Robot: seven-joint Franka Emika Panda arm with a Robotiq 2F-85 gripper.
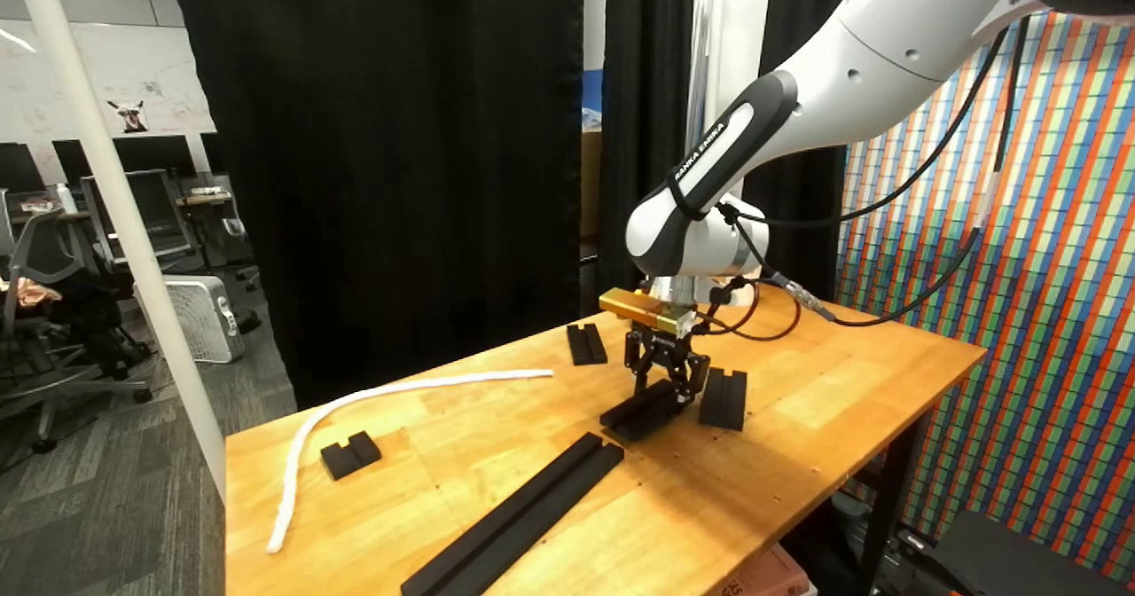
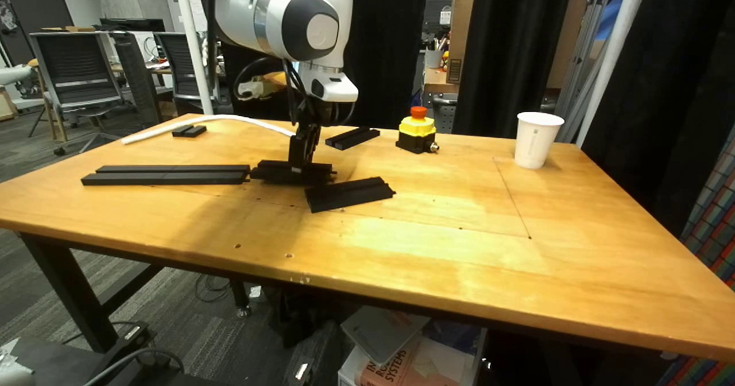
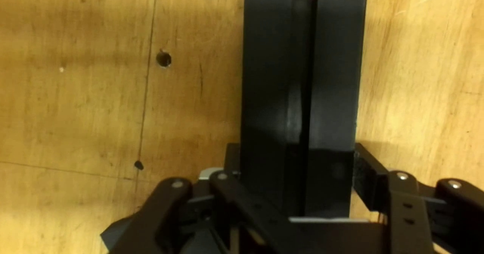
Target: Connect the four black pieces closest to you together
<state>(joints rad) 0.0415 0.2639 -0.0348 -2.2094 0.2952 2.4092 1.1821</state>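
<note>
A grooved black piece (image 3: 336, 76) is pinched between the fingers (image 3: 368, 174) of my gripper (image 3: 297, 159), which touch its two long sides. In an exterior view that held piece (image 1: 631, 417) is level or nearly level just off the end of a long black strip (image 1: 519, 516), with a narrow gap between them. Whether it rests on the table I cannot tell. Faintly, a seam shows midway along the long strip (image 2: 166, 176). Another black piece (image 2: 349, 193) lies loose and angled beside my gripper (image 2: 300, 165). My hand hides part of the held piece's near end.
Two small black blocks lie apart, a farther one (image 1: 587, 344) and one (image 1: 350, 454) inside the bend of a white curved strip (image 1: 417, 387). A yellow emergency stop (image 2: 417, 130) and a white cup (image 2: 534, 139) stand on the wooden table (image 2: 448, 242).
</note>
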